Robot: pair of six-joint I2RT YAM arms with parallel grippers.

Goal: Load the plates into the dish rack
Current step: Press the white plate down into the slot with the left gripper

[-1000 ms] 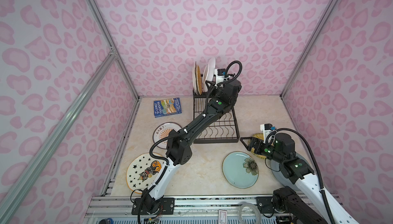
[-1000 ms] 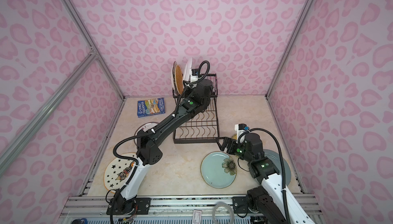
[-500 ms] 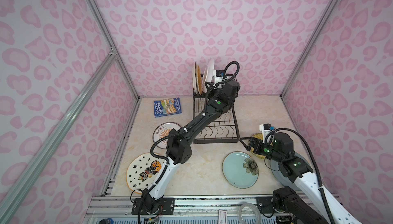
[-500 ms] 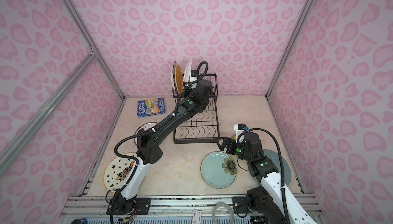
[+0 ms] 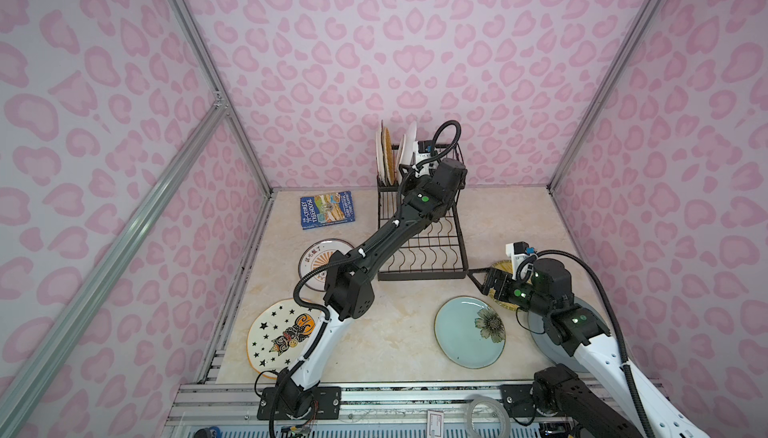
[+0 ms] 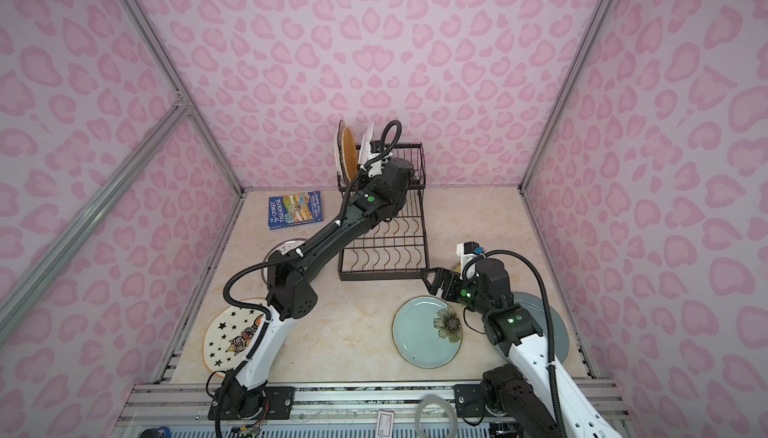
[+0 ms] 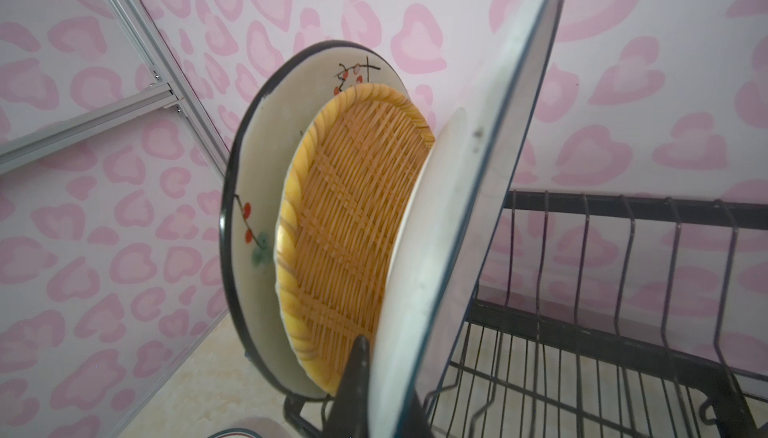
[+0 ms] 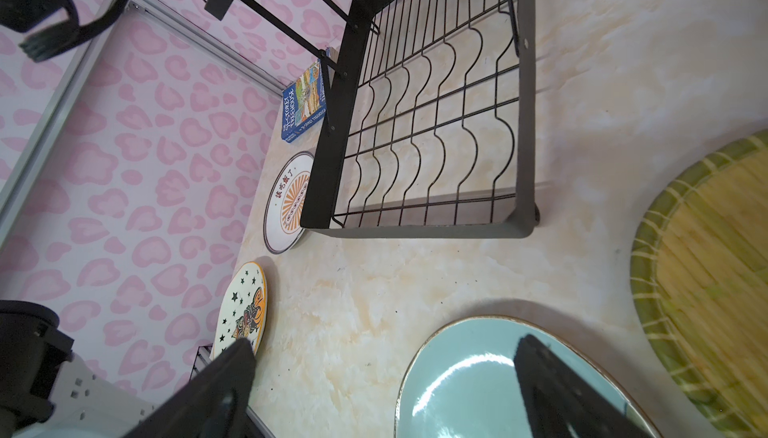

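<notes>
- The left gripper (image 7: pixel 370 377) reaches into the raised basket of the dish rack (image 5: pixel 422 277), which stands at the middle of the tabletop's back edge. Its jaws are clenched on the lower rim of a blue-rimmed white plate (image 7: pixel 457 228), held on edge so it can slip between the upright wires.
- This plate leans away from a woven yellow plate (image 7: pixel 353 215) and a dark-rimmed cream plate (image 7: pixel 253 190) with red berries. Both stand on edge at the basket end nearer the tabletop's left edge, and the slots on its other side are free.
- Its foot is hidden, so I cannot tell whether it sits in a slot. Tilted like this, it would likely tip away from the woven one if let go.
- The right gripper (image 8: pixel 384 342) hangs with jaws released wide and nothing between them, just off the rack's front right corner. It is above the tabletop between the teal flower plate (image 5: pixel 461 332) and a second woven plate (image 8: pixel 715 290), probably staged for the next pick.
- Lying flat are a grey-blue plate (image 6: pixel 557 328) near the right edge, a star-printed plate (image 5: pixel 274 332) at the front left corner, and a sunburst plate (image 5: pixel 318 255) just beside the rack. The rack's lower tray holds nothing.
</notes>
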